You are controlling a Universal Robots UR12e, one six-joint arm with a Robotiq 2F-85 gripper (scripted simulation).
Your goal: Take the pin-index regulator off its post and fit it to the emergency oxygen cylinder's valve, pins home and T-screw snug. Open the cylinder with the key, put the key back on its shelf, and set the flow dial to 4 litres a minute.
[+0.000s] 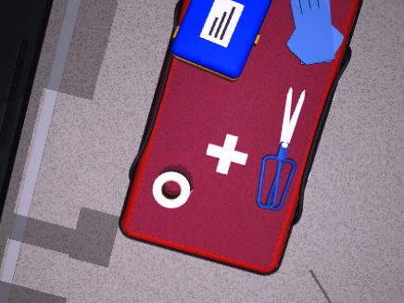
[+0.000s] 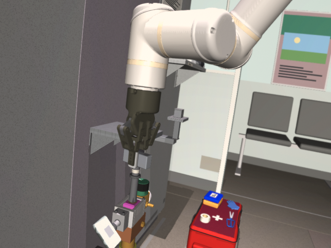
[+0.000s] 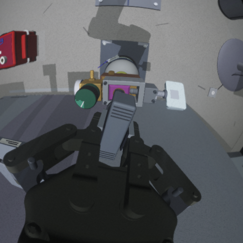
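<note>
The grey cylinder key [image 2: 134,173] stands upright with its socket end on the magenta valve spindle [image 2: 130,205] at the top of the regulator yoke [image 2: 129,212]. I grip the key's flat handle [image 3: 117,125] in my closed gripper [image 2: 135,151], directly above the valve. The regulator sits on the oxygen cylinder's valve. Its green flow dial [image 3: 86,96] faces left in the wrist camera and its white T-screw handle [image 3: 175,95] sticks out to the right. The cylinder's rounded top [image 3: 121,66] shows behind the yoke.
A grey wall panel [image 2: 41,115] rises close on the left, with a shelf [image 2: 110,132] behind my gripper and a post [image 2: 178,121] to its right. A red first-aid case [image 2: 215,224] stands on the floor to the right, carrying tape, scissors, gloves and a blue box.
</note>
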